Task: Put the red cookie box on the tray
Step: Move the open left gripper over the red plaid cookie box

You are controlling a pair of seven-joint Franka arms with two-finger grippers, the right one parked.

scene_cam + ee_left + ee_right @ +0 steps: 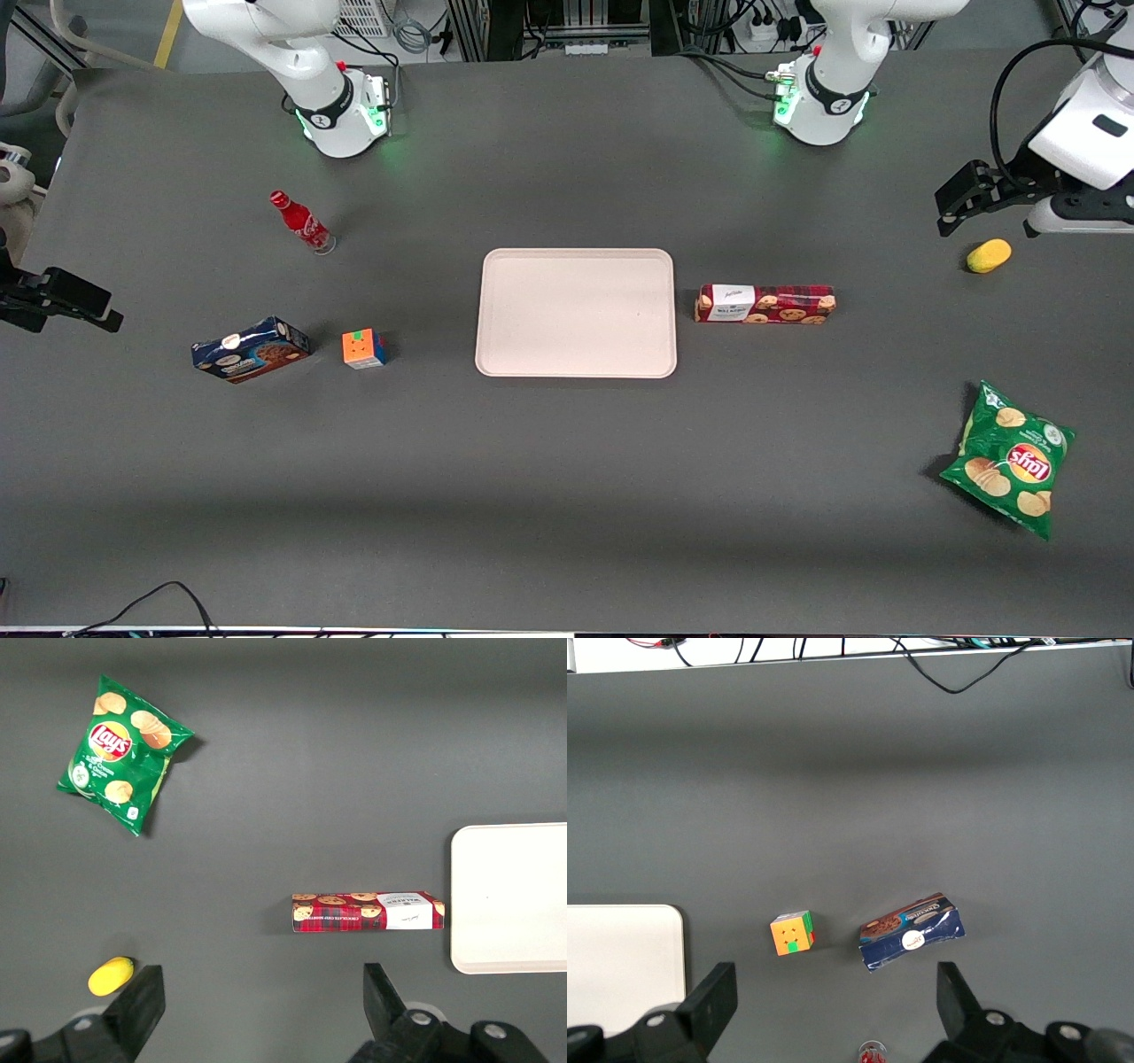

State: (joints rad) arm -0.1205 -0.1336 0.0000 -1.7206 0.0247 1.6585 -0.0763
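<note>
White arm links, black joint bands, green-lit bases, black gripper [257,1010] on black cabling.

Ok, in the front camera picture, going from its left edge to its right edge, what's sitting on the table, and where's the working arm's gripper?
Blue cookie box → red soda bottle → puzzle cube → tray → red cookie box → yellow lemon-like object → green chip bag. The gripper hangs open above the table, close to the yellow object.
</note>
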